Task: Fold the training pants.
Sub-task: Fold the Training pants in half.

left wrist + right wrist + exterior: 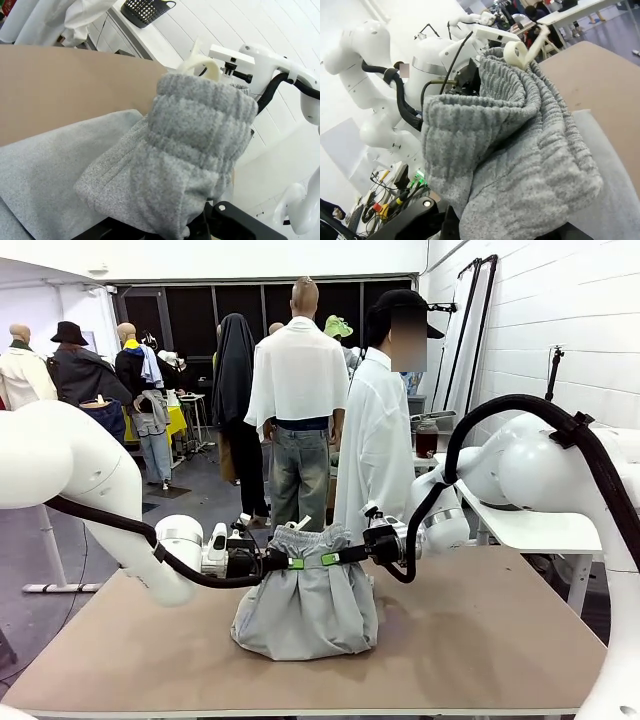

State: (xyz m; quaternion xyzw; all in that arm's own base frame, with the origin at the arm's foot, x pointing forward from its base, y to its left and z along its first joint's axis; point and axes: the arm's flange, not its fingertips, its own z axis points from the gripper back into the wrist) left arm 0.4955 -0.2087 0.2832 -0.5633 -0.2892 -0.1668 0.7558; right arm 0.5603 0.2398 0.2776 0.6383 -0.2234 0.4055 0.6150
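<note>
I see the tabletop [480, 630] carrying the training pants [305, 605], light grey, waistband lifted and bunched, legs pooled below. My left hand [283, 562] is clenched on the waistband's one side, my right hand [340, 558] on the other. Left wrist view adds a black basket [145, 10], contents unclear. The cream drawstring [522, 50] loops on top.

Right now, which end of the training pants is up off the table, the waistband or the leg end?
The waistband of the training pants: gathered and ribbed, pinched between the left gripper and right gripper. The leg end spreads on the table.
</note>
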